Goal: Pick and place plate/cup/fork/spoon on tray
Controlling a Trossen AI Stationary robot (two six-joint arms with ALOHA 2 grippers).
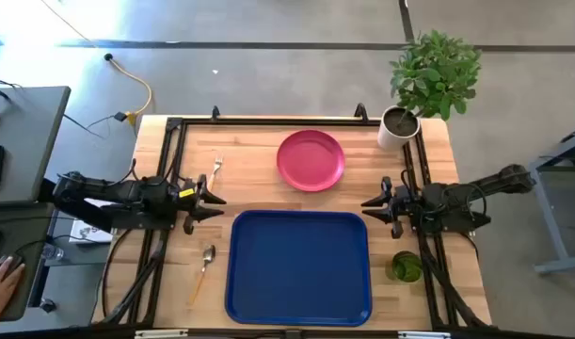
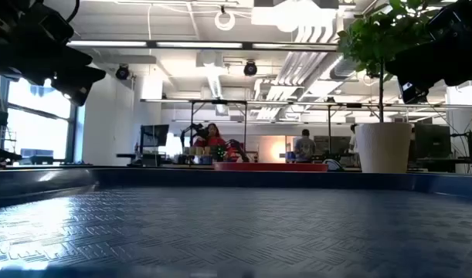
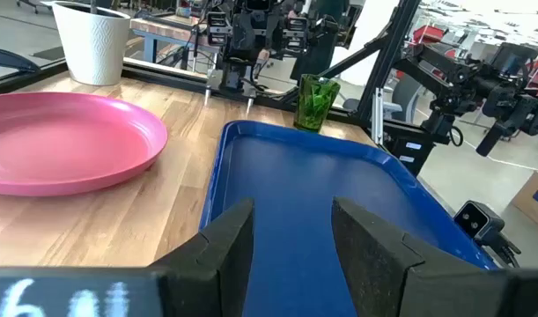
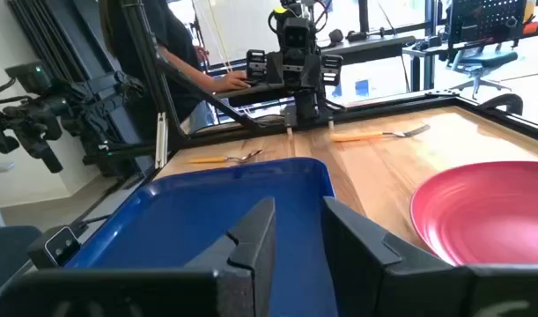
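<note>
The dark-blue tray [image 1: 299, 266] lies at the table's near middle. The pink plate [image 1: 311, 159] lies flat behind it. The fork [image 1: 215, 170] lies at the far left and the spoon [image 1: 204, 266] left of the tray. The green cup [image 1: 406, 266] stands right of the tray. My left gripper [image 1: 216, 203] hovers open at the tray's left far corner. My right gripper [image 1: 369, 207] hovers open at the tray's right far corner. Both are empty.
A white pot with a leafy plant [image 1: 400, 125] stands at the far right corner. A black frame rail [image 1: 268, 121] runs along the table's far and side edges. A person's hand [image 1: 0, 280] shows left of the table. Bare wood lies between plate and fork.
</note>
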